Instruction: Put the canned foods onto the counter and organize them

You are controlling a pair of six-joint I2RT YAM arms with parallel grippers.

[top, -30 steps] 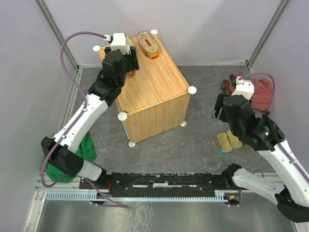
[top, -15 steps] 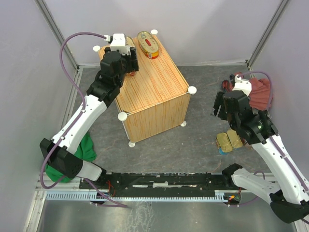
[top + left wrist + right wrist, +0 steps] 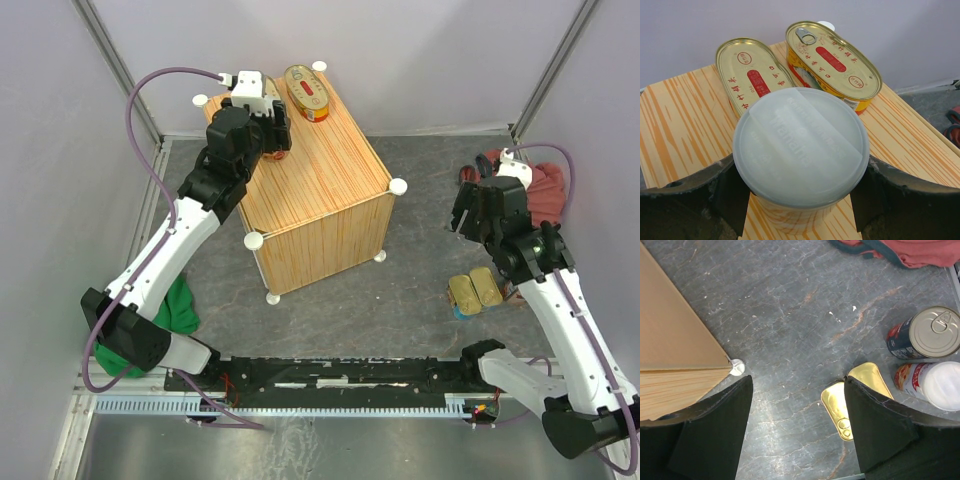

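**A:** What does our left gripper [image 3: 801, 172] have?

**B:** We see it clamped on a tall white-lidded can [image 3: 801, 142], with one finger pressed to each side of the lid. The can is upright over the counter [image 3: 680, 125]. We cannot tell whether its base rests on the wood.

**A:** What lies beyond it?

**B:** We see the left oval can [image 3: 751, 75] and the right oval can [image 3: 832, 62] lying flat, side by side, on the counter top. The held lid hides part of the left one.

**A:** And our right gripper [image 3: 795, 430]?

**B:** Its jaws stand apart above the grey floor [image 3: 790, 315], with nothing between them. Under it we see the first rectangular gold tin [image 3: 839, 410] touching the second rectangular gold tin [image 3: 871, 377]. The dark round can [image 3: 927, 332] and another white-lidded can [image 3: 940, 385] are just beside them, and the red cloth [image 3: 910, 252] is farther off.
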